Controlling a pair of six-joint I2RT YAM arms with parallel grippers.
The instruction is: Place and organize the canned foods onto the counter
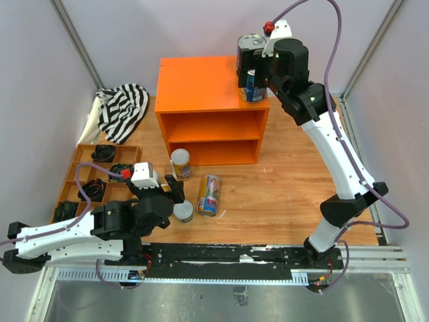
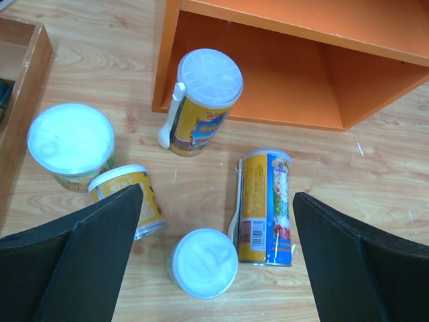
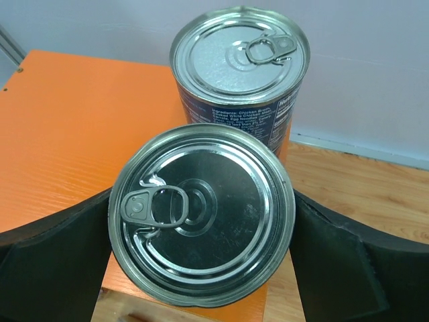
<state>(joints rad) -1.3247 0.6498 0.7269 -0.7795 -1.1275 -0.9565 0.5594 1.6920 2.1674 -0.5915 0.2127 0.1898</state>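
R tool point(image 3: 202, 198) flanks front can point(image 1: 253, 92) at orange bench point(image 1: 194, 84) corner, grip unclear; retract crooked & you'll tip it off. L tool point(image 2: 218, 194) spread.

Bright, even, diffuse light; shadows are soft and faint. Right wrist view: the near can's point(image 3: 201, 215) top mirrors dark, the far can's point(image 3: 240, 50) shines pale. Left wrist view: white lids point(image 2: 70, 137) slightly washed out; end effector fingers point(image 2: 80, 268) at the lower corners are soft-edged.

Pale lilac walls point(image 1: 201, 27) enclose a light wooden tabletop point(image 1: 288, 194) under even, soft light.
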